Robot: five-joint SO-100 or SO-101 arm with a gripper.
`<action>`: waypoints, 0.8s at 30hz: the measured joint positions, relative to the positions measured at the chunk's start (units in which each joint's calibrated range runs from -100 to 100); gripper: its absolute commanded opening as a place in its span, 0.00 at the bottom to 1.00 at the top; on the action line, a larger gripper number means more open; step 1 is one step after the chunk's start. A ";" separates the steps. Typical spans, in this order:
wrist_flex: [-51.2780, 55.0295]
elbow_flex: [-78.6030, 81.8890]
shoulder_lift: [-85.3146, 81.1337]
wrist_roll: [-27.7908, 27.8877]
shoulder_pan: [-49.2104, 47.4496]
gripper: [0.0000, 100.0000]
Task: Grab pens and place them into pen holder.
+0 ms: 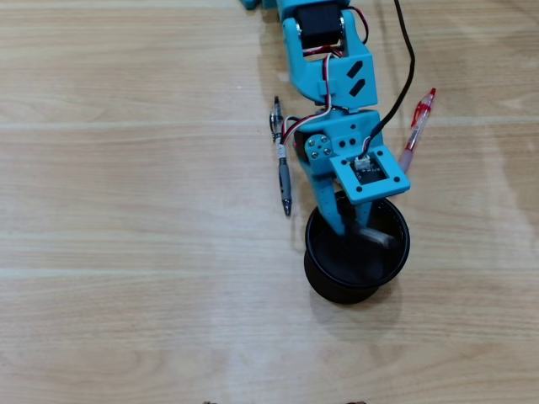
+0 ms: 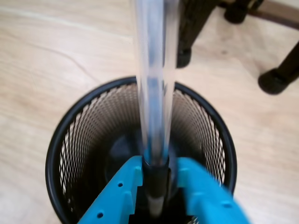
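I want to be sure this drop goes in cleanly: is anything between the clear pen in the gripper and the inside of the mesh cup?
Nothing visible blocks it. In the wrist view the clear pen, pinched in the gripper, hangs directly over the open mouth of the pen holder, whose interior looks empty.

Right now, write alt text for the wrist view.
The gripper, shut on the clear pen, holds it above the open pen holder, a black mesh cup on a wooden table. Dark furniture legs stand behind.
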 measured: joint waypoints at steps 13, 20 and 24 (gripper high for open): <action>5.77 -4.34 -16.76 7.77 1.52 0.20; 54.78 -2.21 -26.24 13.20 12.07 0.19; 68.65 7.08 -22.68 11.89 9.20 0.20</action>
